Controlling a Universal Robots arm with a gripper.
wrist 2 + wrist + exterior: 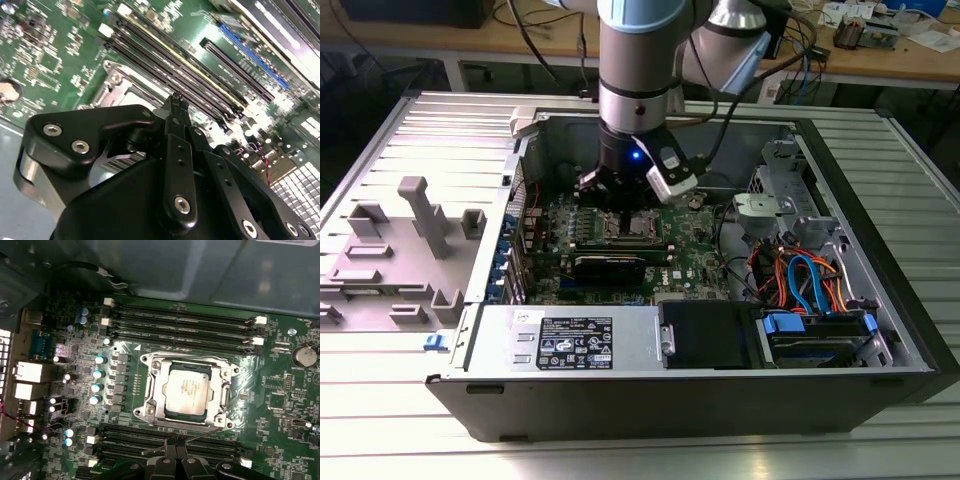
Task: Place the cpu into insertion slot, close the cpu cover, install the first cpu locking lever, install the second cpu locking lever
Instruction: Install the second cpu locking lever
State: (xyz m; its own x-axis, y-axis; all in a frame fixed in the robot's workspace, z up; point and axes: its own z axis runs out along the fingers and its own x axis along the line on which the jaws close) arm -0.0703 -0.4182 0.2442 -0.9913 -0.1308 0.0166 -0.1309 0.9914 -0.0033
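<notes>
- The cpu point(186, 391) lies flat in its socket on the green motherboard point(280, 405), its silvery-tan top showing through the window of the cpu cover point(152, 400), which lies folded down around it.
- A thin wire locking lever point(192, 439) runs slantwise along the socket edge nearest the gripper point(173, 456); I judge it is not yet hooked down.
- In both wrist views the jaws look pressed together to a narrow tip, and nothing shows between them; the tip hangs just beside that lever.
- In the exterior view the arm reaches down into the open computer case point(880, 200), which lies on its side on the table point(640, 455).
- Handling, as a judgement: the cpu is light, rigid and fragile, best held by its edges; the cover is thin stiff sheet metal; the lever is springy wire, slippery, best pushed near its free end.
- Print marks the cpu top and the power supply label point(575, 342), but none of it is legible.
</notes>
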